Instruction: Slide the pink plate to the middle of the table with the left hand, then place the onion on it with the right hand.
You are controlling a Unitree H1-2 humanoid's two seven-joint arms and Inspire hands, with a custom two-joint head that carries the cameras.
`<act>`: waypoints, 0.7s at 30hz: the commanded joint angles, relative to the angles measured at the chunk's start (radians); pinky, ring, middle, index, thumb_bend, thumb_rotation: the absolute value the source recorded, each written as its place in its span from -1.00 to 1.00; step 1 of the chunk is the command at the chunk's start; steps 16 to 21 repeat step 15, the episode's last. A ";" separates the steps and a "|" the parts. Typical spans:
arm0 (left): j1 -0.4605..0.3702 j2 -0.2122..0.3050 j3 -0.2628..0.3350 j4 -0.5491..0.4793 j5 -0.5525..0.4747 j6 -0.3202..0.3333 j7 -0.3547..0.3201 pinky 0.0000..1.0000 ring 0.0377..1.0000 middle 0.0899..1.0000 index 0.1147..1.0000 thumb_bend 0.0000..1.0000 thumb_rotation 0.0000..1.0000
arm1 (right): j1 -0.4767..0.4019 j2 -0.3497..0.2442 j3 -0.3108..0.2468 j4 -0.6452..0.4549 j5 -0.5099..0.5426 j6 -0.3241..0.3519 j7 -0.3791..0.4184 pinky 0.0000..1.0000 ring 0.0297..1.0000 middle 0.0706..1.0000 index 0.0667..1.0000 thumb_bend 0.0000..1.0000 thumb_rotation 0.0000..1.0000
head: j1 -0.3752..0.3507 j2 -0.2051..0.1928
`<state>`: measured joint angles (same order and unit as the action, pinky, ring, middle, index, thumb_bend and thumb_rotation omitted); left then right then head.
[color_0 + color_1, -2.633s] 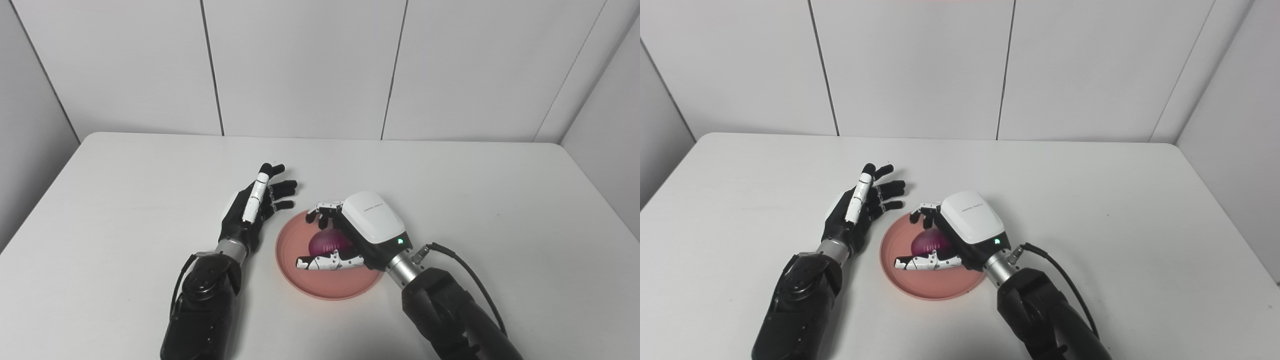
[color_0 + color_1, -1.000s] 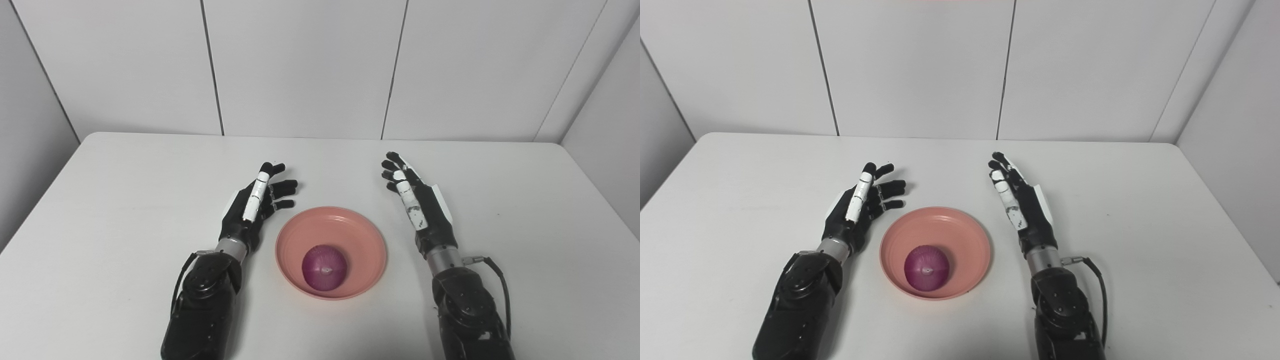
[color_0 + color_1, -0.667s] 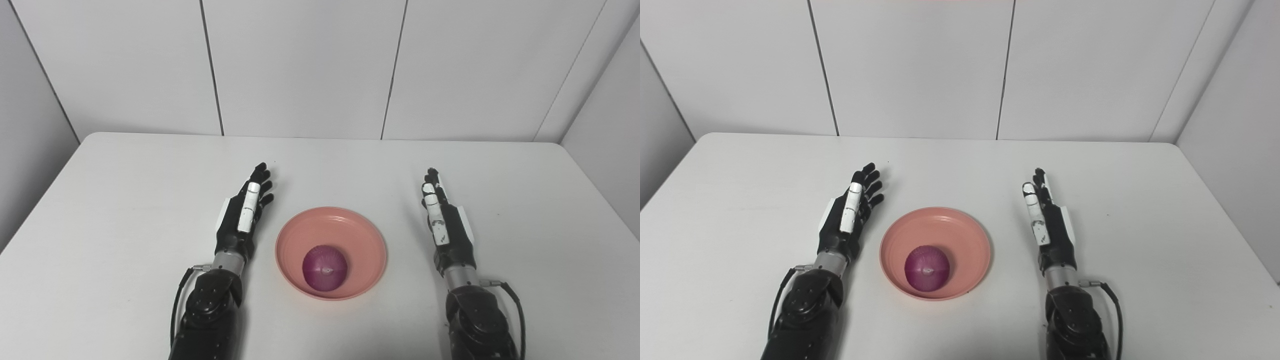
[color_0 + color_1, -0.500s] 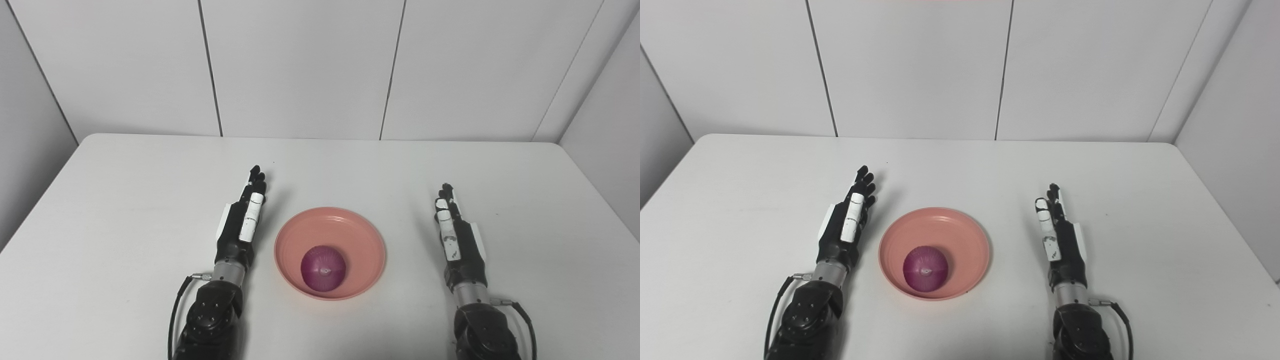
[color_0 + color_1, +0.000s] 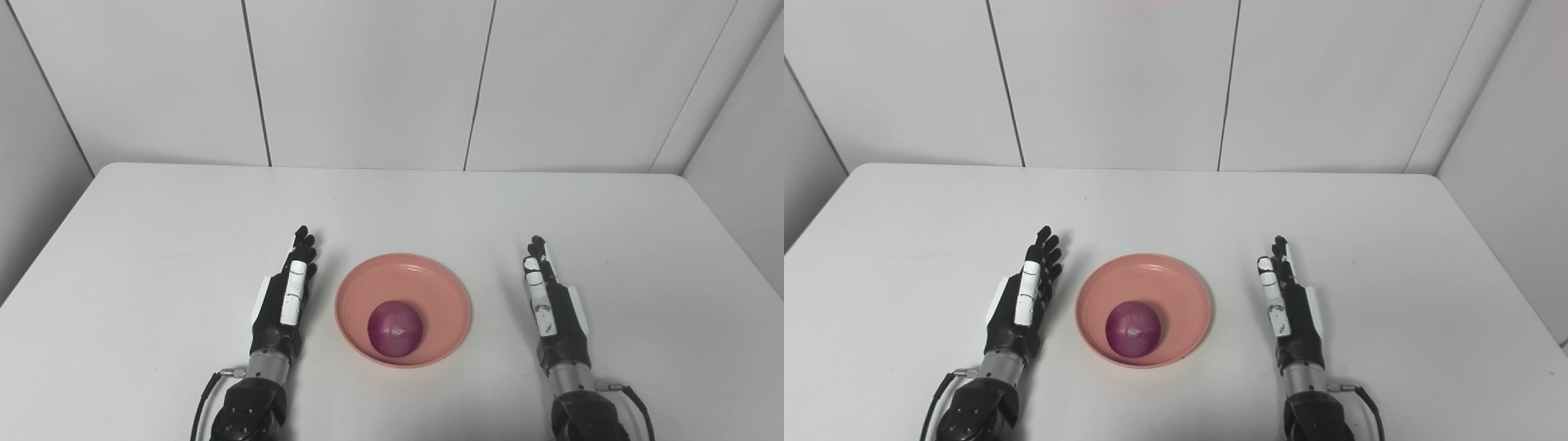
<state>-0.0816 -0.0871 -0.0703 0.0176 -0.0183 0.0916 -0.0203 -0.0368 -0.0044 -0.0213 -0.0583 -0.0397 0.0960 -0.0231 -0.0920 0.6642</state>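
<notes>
The pink plate (image 5: 429, 282) sits on the white table near the middle front. The purple onion (image 5: 395, 328) lies in it, toward its near side. My left hand (image 5: 283, 302) rests left of the plate, open and empty, fingers straight and pointing away from me. My right hand (image 5: 551, 303) rests right of the plate, also open and empty, fingers straight. Neither hand touches the plate or the onion. The same shows in the right eye view: plate (image 5: 1170, 275), onion (image 5: 1133, 328), left hand (image 5: 1021, 303), right hand (image 5: 1290, 309).
The white table (image 5: 184, 214) runs to grey wall panels at the back and has edges at left and right. A black cable (image 5: 631, 395) runs from my right wrist.
My right hand let go of the onion, which now lies in the plate, and drew back to the right. Both hands straightened their fingers and pulled back toward me.
</notes>
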 commanded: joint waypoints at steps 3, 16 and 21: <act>-0.010 -0.009 0.008 -0.023 -0.024 0.008 -0.002 1.00 1.00 1.00 1.00 0.54 0.98 | -0.001 -0.001 0.017 -0.020 0.032 0.037 0.034 1.00 1.00 1.00 1.00 0.72 1.00 | 0.000 -0.001; 0.082 0.010 0.053 -0.139 -0.099 0.040 -0.014 1.00 1.00 1.00 1.00 0.44 0.97 | 0.066 -0.010 0.005 -0.100 0.116 0.049 0.048 1.00 1.00 1.00 1.00 0.75 1.00 | 0.004 0.006; 0.082 0.010 0.053 -0.139 -0.099 0.040 -0.014 1.00 1.00 1.00 1.00 0.44 0.97 | 0.066 -0.010 0.005 -0.100 0.116 0.049 0.048 1.00 1.00 1.00 1.00 0.75 1.00 | 0.004 0.006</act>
